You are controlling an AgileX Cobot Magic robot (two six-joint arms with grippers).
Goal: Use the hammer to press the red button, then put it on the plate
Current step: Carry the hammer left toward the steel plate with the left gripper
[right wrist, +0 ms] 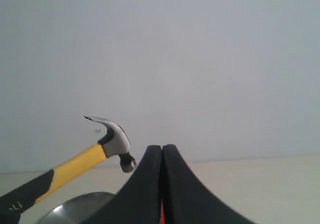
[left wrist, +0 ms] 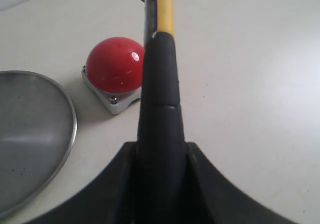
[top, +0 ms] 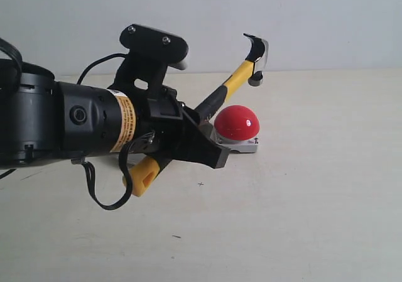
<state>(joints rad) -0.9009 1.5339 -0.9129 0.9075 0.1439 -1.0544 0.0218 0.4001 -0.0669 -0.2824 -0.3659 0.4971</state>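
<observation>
A: Stage?
B: Left gripper (left wrist: 160, 151) pinches hammer (top: 235, 81), head upper centre, above button (top: 237, 122), apparently unpressed; right gripper (right wrist: 162, 147) pressed together, empty
A: Remaining?
B: Press, then plate (left wrist: 30, 134), beside button

The outside camera sat low and close, looking almost level across the table (top: 301, 219) at my left arm (top: 75, 119) side-on, the wall (top: 314, 18) behind. My left wrist camera looked down along my left pincer (left wrist: 160, 151), tight on the hammer (left wrist: 160, 69), with the red button (left wrist: 114, 64) and plate (left wrist: 30, 134) beyond. My right wrist camera faced that wall, level, over my right pincer (right wrist: 162, 151). All three shared the hammer.
</observation>
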